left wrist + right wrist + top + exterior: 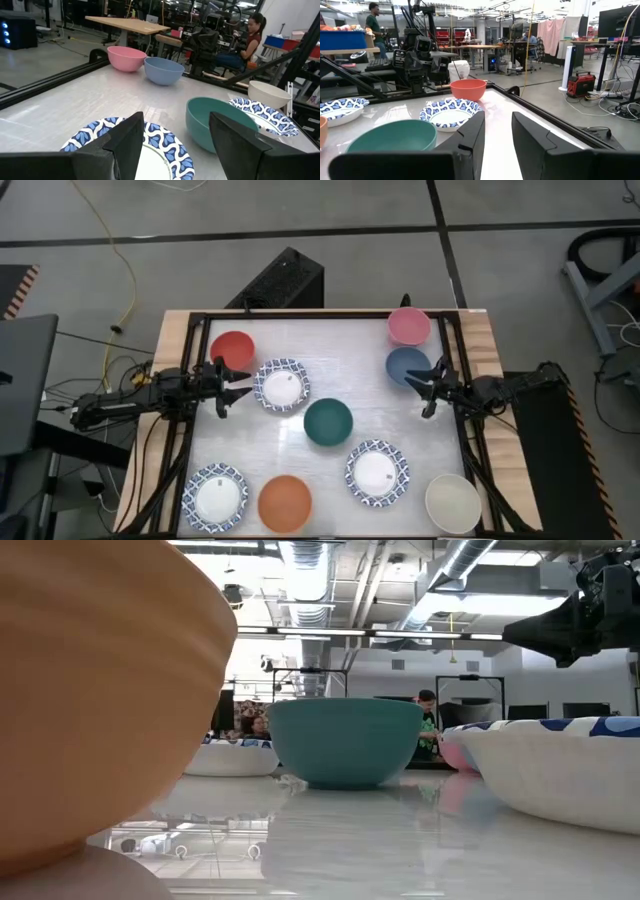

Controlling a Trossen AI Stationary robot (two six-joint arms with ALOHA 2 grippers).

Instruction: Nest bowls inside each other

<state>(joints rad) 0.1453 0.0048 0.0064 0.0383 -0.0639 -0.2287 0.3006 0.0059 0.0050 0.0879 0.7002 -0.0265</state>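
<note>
Past my right gripper (497, 137), whose two dark fingers stand apart with nothing between them, I see the dark green bowl (392, 137) close by on the table (500, 112). Beyond it lies a blue-and-white patterned plate (451, 111), and the red bowl (468, 89) sits near the far edge. Another patterned plate (340, 109) lies off to the side.

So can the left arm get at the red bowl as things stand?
Probably yes: the left gripper is open beside the red bowl, with nothing between them; the patterned plate lies to its other side.
</note>
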